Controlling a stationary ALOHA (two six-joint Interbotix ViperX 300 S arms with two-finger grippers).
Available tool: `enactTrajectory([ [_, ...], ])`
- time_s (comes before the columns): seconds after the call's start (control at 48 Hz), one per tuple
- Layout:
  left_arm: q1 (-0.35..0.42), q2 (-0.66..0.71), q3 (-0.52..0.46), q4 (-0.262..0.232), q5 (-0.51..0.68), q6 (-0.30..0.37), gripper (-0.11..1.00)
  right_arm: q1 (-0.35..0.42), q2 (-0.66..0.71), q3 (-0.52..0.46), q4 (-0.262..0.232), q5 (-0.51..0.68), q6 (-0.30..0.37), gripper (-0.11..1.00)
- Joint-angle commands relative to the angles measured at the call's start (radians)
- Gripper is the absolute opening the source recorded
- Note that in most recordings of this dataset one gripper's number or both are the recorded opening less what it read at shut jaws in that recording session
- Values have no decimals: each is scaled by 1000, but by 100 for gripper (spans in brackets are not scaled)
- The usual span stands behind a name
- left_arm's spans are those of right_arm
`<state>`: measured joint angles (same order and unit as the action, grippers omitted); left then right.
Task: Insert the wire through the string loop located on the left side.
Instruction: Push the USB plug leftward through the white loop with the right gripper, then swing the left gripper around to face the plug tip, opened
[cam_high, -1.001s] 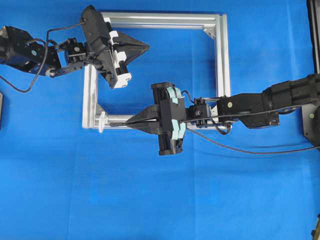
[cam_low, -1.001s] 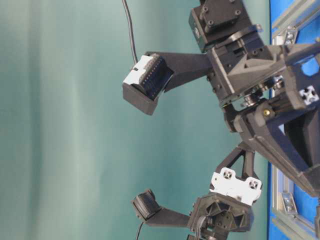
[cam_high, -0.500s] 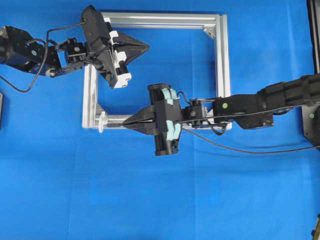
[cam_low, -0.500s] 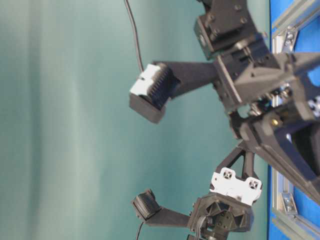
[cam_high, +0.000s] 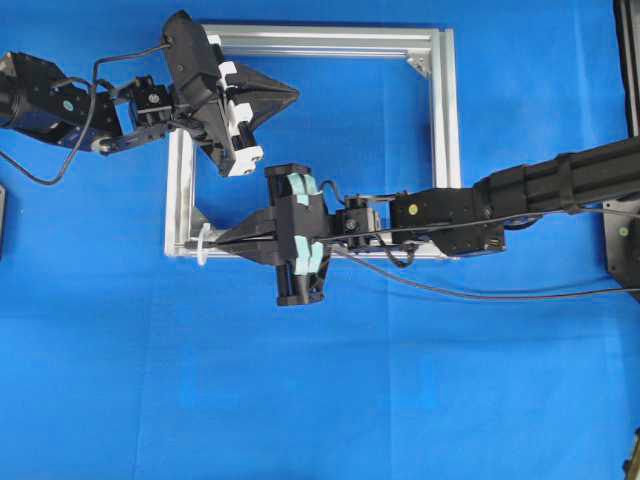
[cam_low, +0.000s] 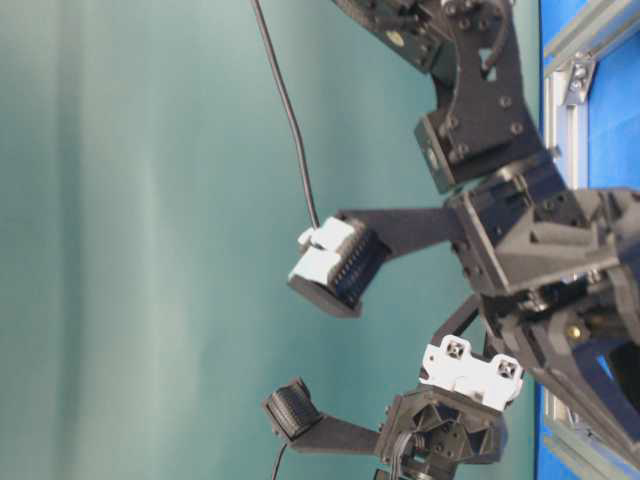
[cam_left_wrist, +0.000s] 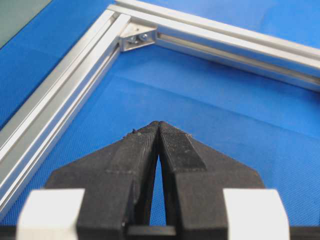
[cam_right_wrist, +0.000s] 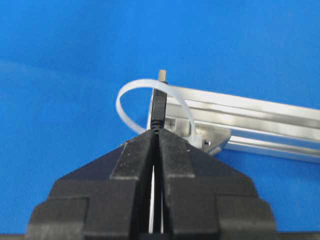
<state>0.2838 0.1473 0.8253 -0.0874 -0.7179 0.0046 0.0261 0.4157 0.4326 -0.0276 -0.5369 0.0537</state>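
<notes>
With its black fingers pressed together, the right tool (cam_right_wrist: 157, 131) is clenched on the wire (cam_right_wrist: 158, 107), which juts straight out from between the fingertips. In the right wrist view the wire's black plug body and its small silver tip pass through the string loop (cam_right_wrist: 131, 89), a thin white ring standing upright at the corner of the silver frame (cam_right_wrist: 260, 125); the tip shows just past the loop's far side. From overhead, the right tool (cam_high: 218, 239) points toward the frame's lower left corner, the string loop (cam_high: 204, 243) sits right at its fingertips, and the silver tip pokes out beyond the loop at the frame's outer edge. The rest of the wire (cam_high: 470, 294) trails back beside the right arm and off toward the right edge over the blue bench (cam_high: 320, 400).

Over the upper part of the frame (cam_high: 320, 40), the left tool (cam_high: 292, 95) is clenched too, its fingers meeting at the tips with only a narrow slit behind them, and it grips nothing. The left wrist view shows the left tool (cam_left_wrist: 159, 125) above bare blue bench inside the frame, with a frame corner and its bracket (cam_left_wrist: 137, 37) ahead of it. It is well apart from the string loop and the wire.
</notes>
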Motion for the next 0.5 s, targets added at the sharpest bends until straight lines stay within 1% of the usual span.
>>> enactTrajectory([
  [0.0, 0, -34, -11, 3, -5, 0, 0, -6, -14, -32, 0, 3, -2, 1],
  [0.48, 2, -34, -14, 3, -5, 0, 0, -8, -9, -41, -2, 6, -2, 1],
])
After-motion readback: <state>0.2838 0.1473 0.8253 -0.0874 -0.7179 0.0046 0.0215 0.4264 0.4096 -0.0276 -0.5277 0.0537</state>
